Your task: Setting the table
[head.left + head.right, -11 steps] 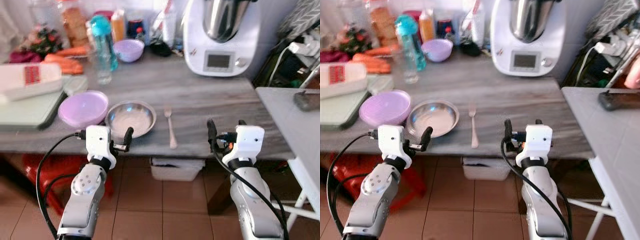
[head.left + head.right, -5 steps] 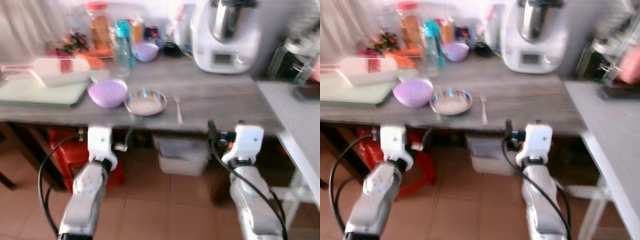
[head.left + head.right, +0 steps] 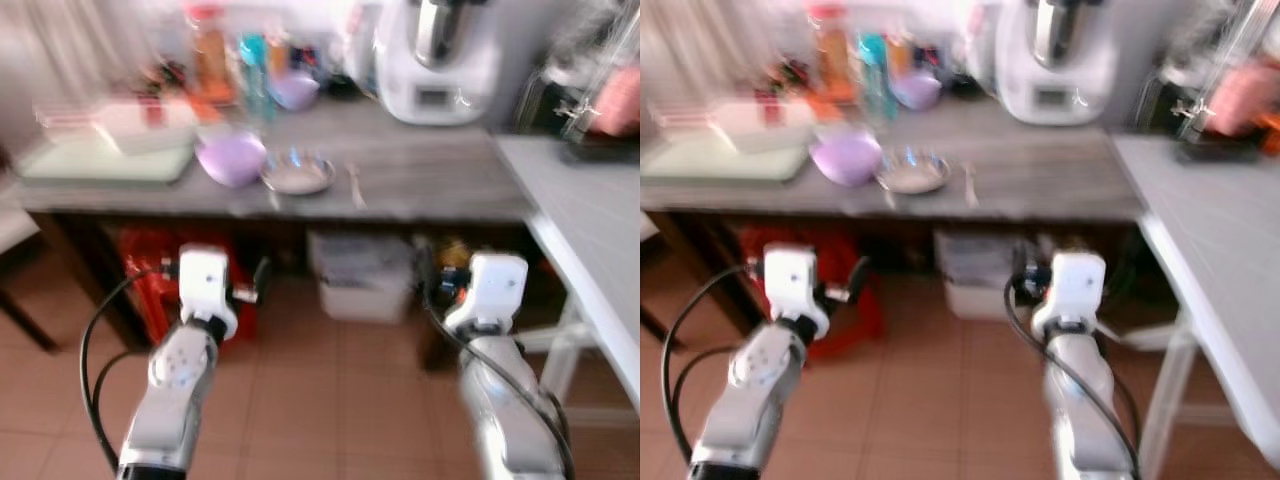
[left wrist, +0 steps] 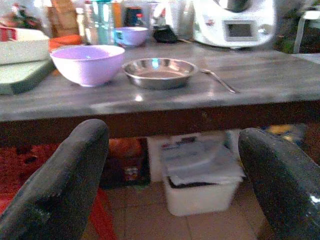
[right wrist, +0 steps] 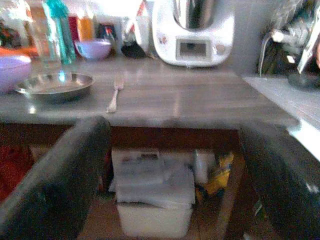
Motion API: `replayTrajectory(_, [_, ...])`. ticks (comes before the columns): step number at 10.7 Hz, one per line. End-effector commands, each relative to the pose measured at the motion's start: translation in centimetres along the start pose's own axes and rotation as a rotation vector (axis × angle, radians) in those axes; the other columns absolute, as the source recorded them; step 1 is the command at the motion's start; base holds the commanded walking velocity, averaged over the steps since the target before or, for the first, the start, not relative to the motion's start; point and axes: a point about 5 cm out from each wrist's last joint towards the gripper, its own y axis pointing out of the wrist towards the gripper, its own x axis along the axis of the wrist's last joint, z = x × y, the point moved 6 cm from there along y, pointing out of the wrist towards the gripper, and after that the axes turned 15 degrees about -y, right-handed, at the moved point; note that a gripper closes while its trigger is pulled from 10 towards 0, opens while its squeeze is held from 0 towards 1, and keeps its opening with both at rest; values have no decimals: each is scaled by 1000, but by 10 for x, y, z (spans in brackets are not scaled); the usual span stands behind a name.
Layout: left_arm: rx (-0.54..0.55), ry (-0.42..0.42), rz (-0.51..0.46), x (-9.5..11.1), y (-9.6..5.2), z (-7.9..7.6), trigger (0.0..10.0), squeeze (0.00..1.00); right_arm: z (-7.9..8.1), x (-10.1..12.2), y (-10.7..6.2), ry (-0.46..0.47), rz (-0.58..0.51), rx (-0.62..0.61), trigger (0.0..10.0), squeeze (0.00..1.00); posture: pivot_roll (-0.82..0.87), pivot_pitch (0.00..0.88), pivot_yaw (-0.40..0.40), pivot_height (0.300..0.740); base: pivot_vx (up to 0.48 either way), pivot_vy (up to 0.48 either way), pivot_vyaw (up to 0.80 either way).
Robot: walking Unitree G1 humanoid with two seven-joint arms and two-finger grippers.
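We face a long grey wooden table [image 3: 420,185] from a little way back, its near edge running across our view, and both arms are held low before it, the grippers a little above the level of the tabletop; a second pale table [image 3: 590,230] juts toward us on our right, leaving a gap between the two where a white bin [image 3: 365,280] sits on the tiled floor under the grey top; the head views are blurred, so we judge fine detail from the wrist views.

At the back stand a white kitchen machine [image 4: 235,22], a teal bottle [image 5: 52,30] and a small lilac bowl [image 4: 131,36]; nearer the front edge lie the things we take to be the setting: a large lilac bowl [image 4: 87,64], a steel dish [image 4: 159,72] just beside it, and a fork [image 4: 218,80] near the dish on its right, long axis running from the near edge toward the back.

All three lie ahead of both grippers; the dish and bowl lie more toward the left gripper [image 4: 170,170], the fork more between the two; the right gripper [image 5: 175,170] has the barer stretch of tabletop ahead of it.

Each gripper has its fingers spread wide and nothing between them; to reach anything we would have to move forward over the table edge first.
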Motion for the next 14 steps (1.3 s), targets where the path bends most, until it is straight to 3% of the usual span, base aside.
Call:
replayTrajectory(1, [-38,-13,-8,2,1,-6,10000,0,-3,8,3,-3,-28,-6,10000,0,47,0,16,740,0,0,0])
replayTrajectory(3, [-55,15,-8,2,2,-10,10000,0,-3,8,3,-4,-28,-6,10000,0,47,0,16,740,0,0,0])
replayTrajectory(7, [-103,-14,-12,2,4,-20,10000,0,-3,8,3,-10,-26,-6,10000,0,36,0,20,740,0,-213,0])
replayTrajectory(14, [-121,-10,-7,2,4,-21,10000,0,-2,9,4,-9,-27,-7,10000,0,35,0,26,740,0,-437,0])
